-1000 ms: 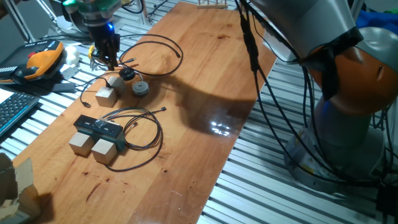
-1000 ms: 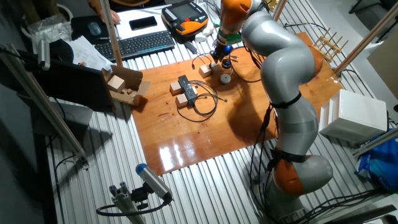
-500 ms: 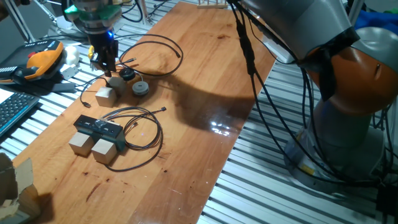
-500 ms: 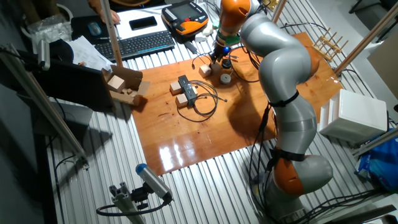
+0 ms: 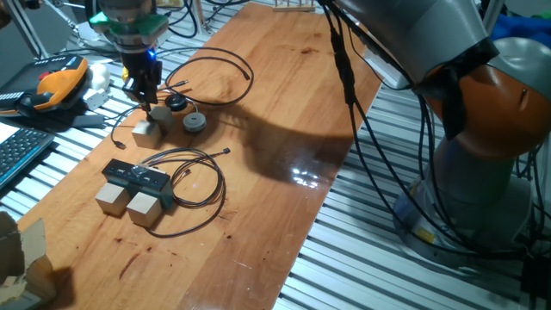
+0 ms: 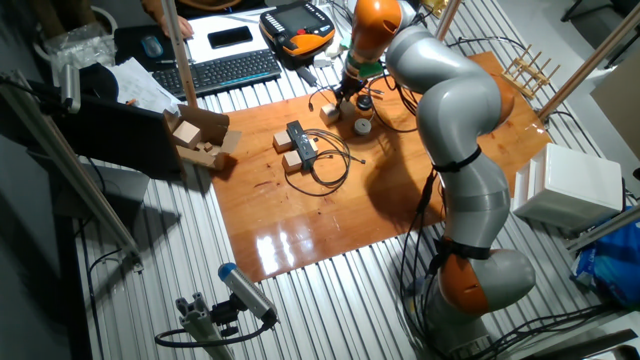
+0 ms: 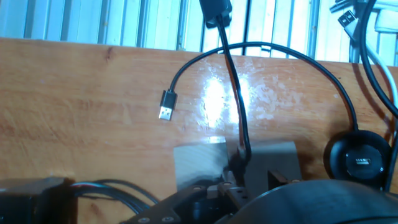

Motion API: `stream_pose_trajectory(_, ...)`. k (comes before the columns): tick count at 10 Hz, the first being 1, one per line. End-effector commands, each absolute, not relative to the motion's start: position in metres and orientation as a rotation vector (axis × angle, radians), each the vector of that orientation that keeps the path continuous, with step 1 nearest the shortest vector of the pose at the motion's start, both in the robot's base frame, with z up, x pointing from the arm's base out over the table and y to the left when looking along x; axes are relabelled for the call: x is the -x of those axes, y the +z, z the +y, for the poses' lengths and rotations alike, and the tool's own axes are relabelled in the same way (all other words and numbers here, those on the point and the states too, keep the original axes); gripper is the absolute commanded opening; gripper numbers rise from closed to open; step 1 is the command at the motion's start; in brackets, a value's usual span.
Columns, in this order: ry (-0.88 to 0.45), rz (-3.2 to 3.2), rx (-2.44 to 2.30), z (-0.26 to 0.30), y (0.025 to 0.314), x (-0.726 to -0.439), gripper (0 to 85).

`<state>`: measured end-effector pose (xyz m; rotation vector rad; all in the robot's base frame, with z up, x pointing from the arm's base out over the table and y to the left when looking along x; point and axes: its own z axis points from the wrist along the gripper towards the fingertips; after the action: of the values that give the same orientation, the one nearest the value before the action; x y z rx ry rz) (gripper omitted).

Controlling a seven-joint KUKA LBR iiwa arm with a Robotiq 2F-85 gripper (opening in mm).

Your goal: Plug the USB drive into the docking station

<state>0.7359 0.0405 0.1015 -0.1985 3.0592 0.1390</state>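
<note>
Table (image 5: pixel 284 103) carries the docking station (image 5: pixel 136 176) well apart from the gripper (image 5: pixel 145 96), which hangs just above a wooden cube (image 5: pixel 145 133) with its jaw part open, the USB drive unidentifiable here.

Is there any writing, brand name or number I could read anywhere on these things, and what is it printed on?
No text can be read in these pictures.
Black puck: small pale marks on its face, too blurred to read.
Keyboard: keys too small to read.
Orange handheld controller: no legible label.
Docking station: no readable marking.
</note>
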Motion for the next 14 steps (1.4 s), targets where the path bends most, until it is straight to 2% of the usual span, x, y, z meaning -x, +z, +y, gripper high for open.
stream_pose_trajectory(1, 0.141, 3.055, 0.198, 0.04, 0.1, -0.737, 34.0)
stream_pose_trajectory(14, 0.166, 3.051, 0.201, 0.047, 0.08, -0.74, 34.0)
